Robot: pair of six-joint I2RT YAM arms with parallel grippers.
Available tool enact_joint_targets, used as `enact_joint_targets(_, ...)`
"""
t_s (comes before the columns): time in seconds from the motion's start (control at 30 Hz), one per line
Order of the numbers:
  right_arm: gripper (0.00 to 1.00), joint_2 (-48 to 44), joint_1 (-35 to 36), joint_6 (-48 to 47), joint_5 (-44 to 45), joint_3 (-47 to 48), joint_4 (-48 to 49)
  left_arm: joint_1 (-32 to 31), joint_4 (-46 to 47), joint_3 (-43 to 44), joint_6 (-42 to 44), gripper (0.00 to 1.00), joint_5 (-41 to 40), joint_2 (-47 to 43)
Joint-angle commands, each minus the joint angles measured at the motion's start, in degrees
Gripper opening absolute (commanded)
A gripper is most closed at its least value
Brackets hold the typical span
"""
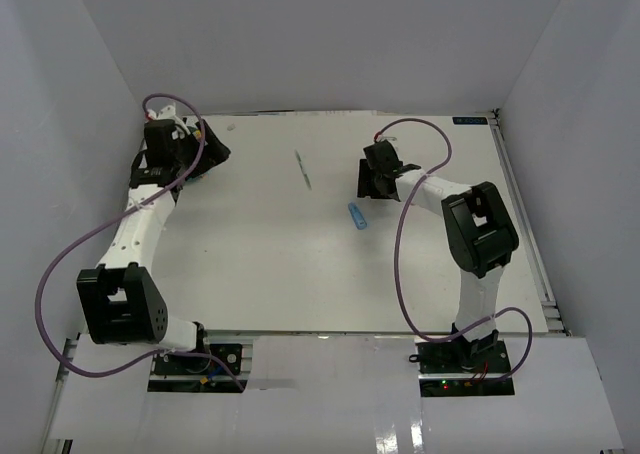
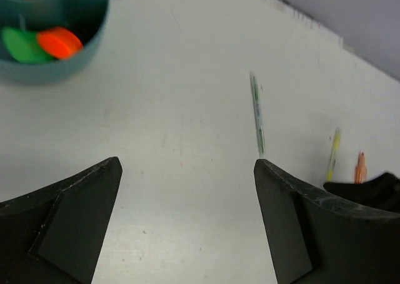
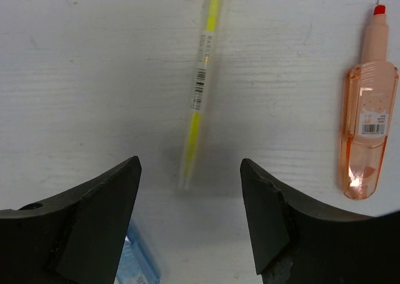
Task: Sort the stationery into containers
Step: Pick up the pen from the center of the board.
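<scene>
Two chunky items, a green one [image 2: 22,45] and an orange one [image 2: 59,42], sit touching in one compartment of the round teal organiser [image 2: 56,74]; only their rounded tops show above the divider. The left gripper [image 2: 187,165] hangs just beside the organiser with its jaws spread wide and only bare white table [image 2: 187,59] between them. Well apart from the organiser lies a thin green pen [image 2: 257,112], pale and slim. Farther from the organiser lies a yellow pen [image 3: 200,87], thin, with a barcode label along its barrel. The right gripper [image 3: 189,165] hovers over it, jaws apart, and the pen's near end sits between the fingers, touching neither. Beside that pen, on the side away from the organiser, rests a translucent peach marker [image 3: 369,127] with a narrow neck and red tip. A light blue item [image 3: 139,259] lies nearby, partly hidden under one finger.
</scene>
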Motion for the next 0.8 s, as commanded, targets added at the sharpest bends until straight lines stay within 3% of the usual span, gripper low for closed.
enact_joint_targets(0.0,0.71,2.6,-1.0,2.2,3.2,3.4,-1.1,-4.8,-1.5,-2.6,-1.0,0.98,5.9,-3.5)
enact_joint_targets(0.27,0.56,6.1,-1.8,2.8,3.6,3.5,-1.0,-9.9,-1.8,-6.5,-1.6,0.98,8.6,-6.4)
enact_joint_targets(0.4,0.31,5.9,-2.1,2.9,3.9,1.9,-0.8,-12.7,-0.7,-7.7,-3.0,0.98,10.1,-6.3)
enact_joint_targets(0.6,0.08,1.4,-2.1,0.4,2.2,-3.4,3.4,-15.5,1.9,-7.6,-7.8,0.98,13.3,-4.0)
enact_joint_targets(0.77,0.08,-7.8,-1.1,-4.8,-4.5,-10.2,11.7,-17.2,5.2,-5.9,-12.4,0.98,16.2,-1.8)
